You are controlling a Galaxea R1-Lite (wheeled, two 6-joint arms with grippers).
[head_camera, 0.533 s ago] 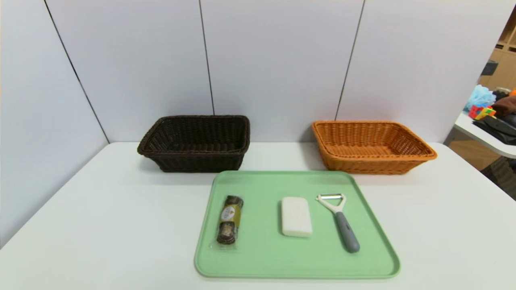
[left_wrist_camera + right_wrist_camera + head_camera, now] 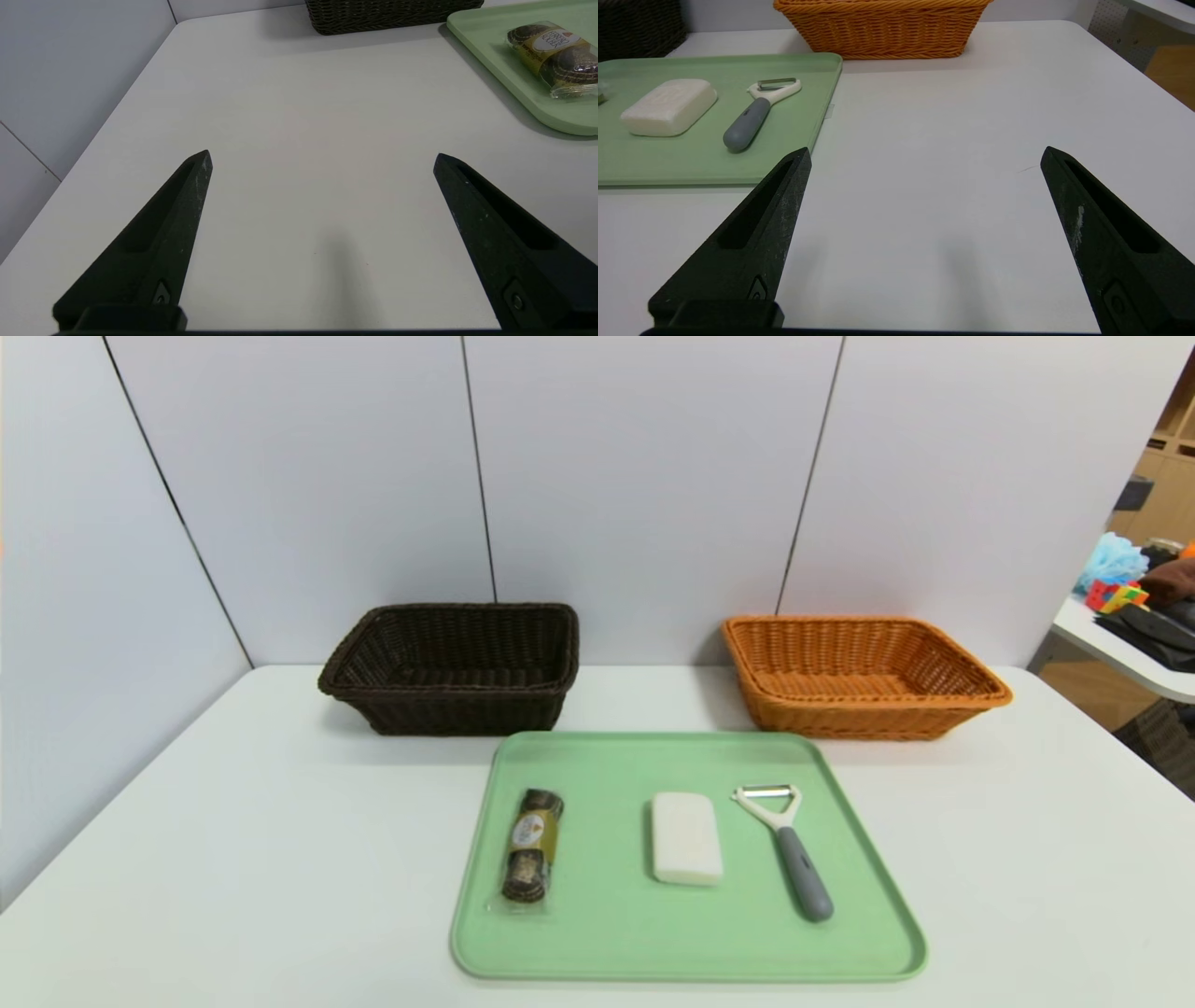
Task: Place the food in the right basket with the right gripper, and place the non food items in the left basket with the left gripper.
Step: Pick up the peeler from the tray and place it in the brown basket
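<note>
Lying near the green tray's left edge, wrapped cookies are sharing it with a white bar and a peeler toward its right edge. Beyond its far corners, dark and orange baskets are standing; the left gripper and right gripper are hovering wide open above the tabletop

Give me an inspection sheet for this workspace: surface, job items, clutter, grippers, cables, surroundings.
Surface: white table, faint smudges near the grippers.
Job items: cookies, soap bar and peeler on the green tray; dark basket behind left, orange basket behind right, both empty.
Clutter: nothing seen on the table.
Grippers: left gripper open over the table left of the tray; right gripper open, right of it.
Cables: nothing seen.
Surroundings: pale panels behind; side table at right, holding assorted objects.
</note>
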